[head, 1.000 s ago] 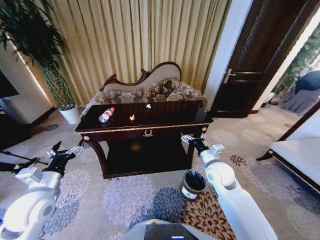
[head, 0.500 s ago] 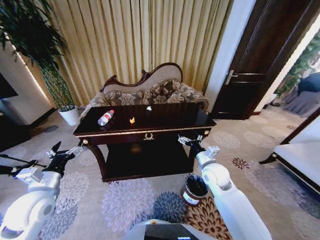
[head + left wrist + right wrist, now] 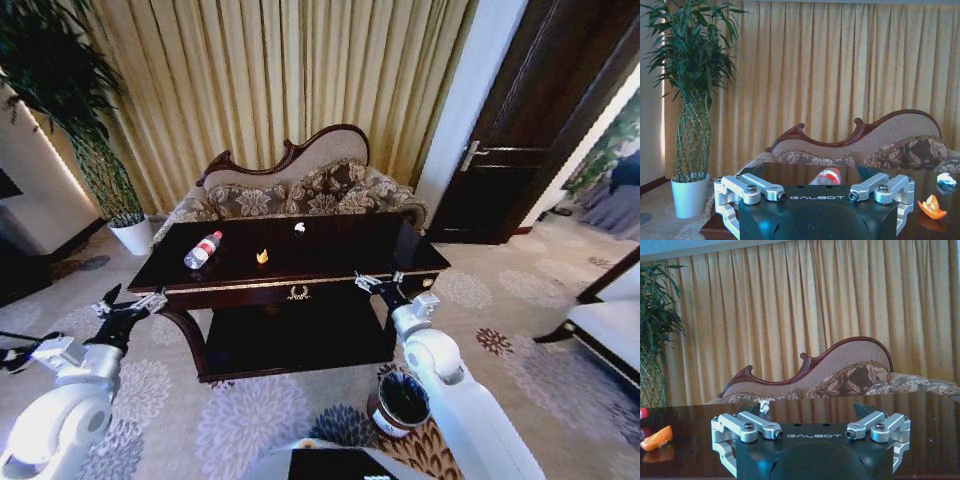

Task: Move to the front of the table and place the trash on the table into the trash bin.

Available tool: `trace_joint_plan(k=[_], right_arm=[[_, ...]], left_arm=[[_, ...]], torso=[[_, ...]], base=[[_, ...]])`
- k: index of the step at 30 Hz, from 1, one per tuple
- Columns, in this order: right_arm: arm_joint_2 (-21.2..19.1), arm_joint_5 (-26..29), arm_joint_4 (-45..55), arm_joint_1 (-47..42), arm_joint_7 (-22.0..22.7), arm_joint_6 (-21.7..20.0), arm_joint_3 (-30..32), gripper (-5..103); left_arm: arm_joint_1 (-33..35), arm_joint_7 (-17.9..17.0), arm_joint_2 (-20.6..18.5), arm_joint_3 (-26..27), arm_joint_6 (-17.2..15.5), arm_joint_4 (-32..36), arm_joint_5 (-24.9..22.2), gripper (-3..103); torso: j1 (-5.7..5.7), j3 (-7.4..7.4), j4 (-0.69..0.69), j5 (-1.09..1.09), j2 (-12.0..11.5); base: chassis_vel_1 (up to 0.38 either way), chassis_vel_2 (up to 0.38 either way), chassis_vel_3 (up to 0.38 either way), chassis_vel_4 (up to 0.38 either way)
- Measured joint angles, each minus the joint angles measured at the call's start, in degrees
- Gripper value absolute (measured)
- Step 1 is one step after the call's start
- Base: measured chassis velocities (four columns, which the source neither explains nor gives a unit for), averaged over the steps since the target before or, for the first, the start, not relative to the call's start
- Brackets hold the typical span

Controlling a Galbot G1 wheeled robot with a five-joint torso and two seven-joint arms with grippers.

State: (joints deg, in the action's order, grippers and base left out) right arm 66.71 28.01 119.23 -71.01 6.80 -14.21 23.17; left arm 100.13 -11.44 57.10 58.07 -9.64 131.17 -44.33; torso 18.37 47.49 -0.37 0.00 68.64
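Observation:
The dark glossy table (image 3: 340, 248) stands straight ahead of me. On its top lie a clear bottle (image 3: 203, 250) with a red cap at the left, an orange scrap (image 3: 262, 257) near the middle, and a small white wad (image 3: 299, 228) farther back. The brown trash bin (image 3: 403, 400) sits on the carpet by the table's front right corner, beside my right arm. My left gripper (image 3: 128, 303) is open, short of the table's left corner. My right gripper (image 3: 378, 283) is open at the front edge. The left wrist view shows the bottle (image 3: 826, 176), scrap (image 3: 931, 207) and wad (image 3: 944, 178).
A carved patterned sofa (image 3: 300, 190) stands right behind the table before gold curtains. A tall plant in a white pot (image 3: 130, 235) is at the back left. A dark door (image 3: 520, 130) is at the right, and white furniture (image 3: 610, 335) at the right edge.
The whole view has shifted: the camera has moved closer to the table, and the bin now sits lower in the picture. Both arms hold the same pose, grippers still open.

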Motion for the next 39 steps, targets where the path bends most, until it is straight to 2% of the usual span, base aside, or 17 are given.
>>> trace_joint_plan(k=[11, 16, 21, 26, 34, 39], right_arm=[[0.2, -2.0, -0.2, -0.5, 0.0, 1.2, -1.2, 100], [-0.2, -2.2, -1.7, 1.3, 0.0, 0.8, -5.1, 100], [-1.5, -0.5, -6.6, 8.9, 0.0, -0.3, -11.5, 100], [-3.4, 4.3, -14.1, 19.1, 0.0, -0.6, -18.2, 100], [-5.0, 9.4, -20.2, 28.5, 0.0, -2.2, -23.2, 100], [-5.6, 12.3, -24.9, 39.1, 0.0, -3.7, -27.9, 100]], left_arm=[[0.4, 0.1, 0.7, 0.0, 0.4, 0.0, 0.1, 100], [0.4, 0.1, 0.9, 0.4, 0.6, 0.4, 0.1, 100], [0.9, 0.1, 2.2, 1.4, 0.5, 1.0, 0.1, 100], [2.1, 0.2, 4.1, 2.4, 0.5, 2.0, 1.2, 100], [2.7, 1.3, 6.3, 2.8, 0.5, 2.6, 2.0, 100], [2.7, 1.5, 7.9, 3.0, 0.7, 2.8, 2.3, 100]], torso=[[0.04, 0.02, 0.0, 0.0, 0.0], [-0.01, 0.0, 0.0, -0.01, 0.0], [-0.05, -0.02, 0.01, 0.01, 0.0], [0.02, 0.02, 0.01, 0.0, 0.0], [0.01, 0.01, 0.01, 0.0, 0.0], [0.0, 0.0, -0.01, 0.0, 0.0]], base=[[-0.133, 0.128, 0.141, -0.13], [-0.011, 0.005, 0.002, -0.009], [0.006, -0.008, -0.005, 0.01], [0.0, 0.0, 0.0, 0.0], [0.0, 0.0, 0.0, 0.0], [0.0, 0.0, 0.0, 0.0]])
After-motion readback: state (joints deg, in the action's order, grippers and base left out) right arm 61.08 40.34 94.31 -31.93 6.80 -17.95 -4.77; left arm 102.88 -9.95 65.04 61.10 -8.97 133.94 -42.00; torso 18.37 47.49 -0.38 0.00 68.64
